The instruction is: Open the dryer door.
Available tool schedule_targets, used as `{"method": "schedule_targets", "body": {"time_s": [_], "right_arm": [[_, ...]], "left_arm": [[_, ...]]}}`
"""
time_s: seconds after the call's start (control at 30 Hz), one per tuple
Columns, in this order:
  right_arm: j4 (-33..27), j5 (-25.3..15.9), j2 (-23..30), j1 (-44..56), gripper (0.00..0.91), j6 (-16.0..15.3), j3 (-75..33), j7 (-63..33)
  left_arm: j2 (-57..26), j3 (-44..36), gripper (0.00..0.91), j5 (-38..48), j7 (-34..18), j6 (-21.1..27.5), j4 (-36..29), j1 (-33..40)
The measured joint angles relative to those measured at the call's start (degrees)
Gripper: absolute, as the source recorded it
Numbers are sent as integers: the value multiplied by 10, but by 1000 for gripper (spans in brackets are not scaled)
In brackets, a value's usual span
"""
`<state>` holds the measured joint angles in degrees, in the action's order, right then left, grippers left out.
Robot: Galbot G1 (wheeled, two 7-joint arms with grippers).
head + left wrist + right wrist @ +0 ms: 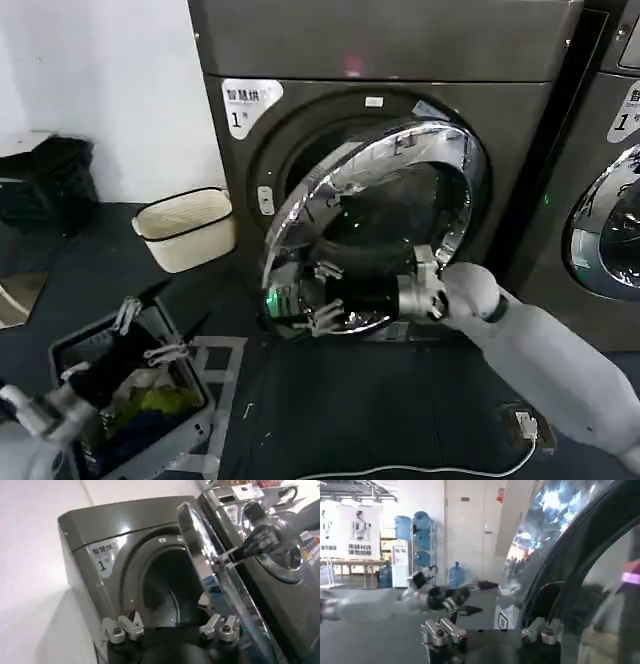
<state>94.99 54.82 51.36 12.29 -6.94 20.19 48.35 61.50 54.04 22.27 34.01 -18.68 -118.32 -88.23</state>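
Dryer door (385, 215) already swung partly out from the "1" machine's front, hinged at its right side, bc right gripper (322, 300), fingers spread, not clamping, works its lower-left rim to lever it wider; left gripper (150, 335) idle, spread, over laundry basket (70, 352).

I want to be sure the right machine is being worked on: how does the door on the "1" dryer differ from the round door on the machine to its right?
The dryer door is swung partly open, its left edge off the front; the neighbouring door sits flush and closed. The right gripper is at the dryer door's lower edge; nothing touches the neighbouring door. Both have chrome rings around dark glass.
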Motion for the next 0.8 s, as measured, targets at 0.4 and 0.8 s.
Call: {"method": "schedule_targets", "body": {"time_s": [0.4, 0.8], "right_arm": [[92, -2, -68, 90, 907, 3, -82, 9], [144, -4, -122, 210, 907, 32, -234, -37]], "left_arm": [[-81, -74, 907, 9, 7, 7, 68, 105], [-102, -190, 907, -19, 18, 18, 140, 244]]}}
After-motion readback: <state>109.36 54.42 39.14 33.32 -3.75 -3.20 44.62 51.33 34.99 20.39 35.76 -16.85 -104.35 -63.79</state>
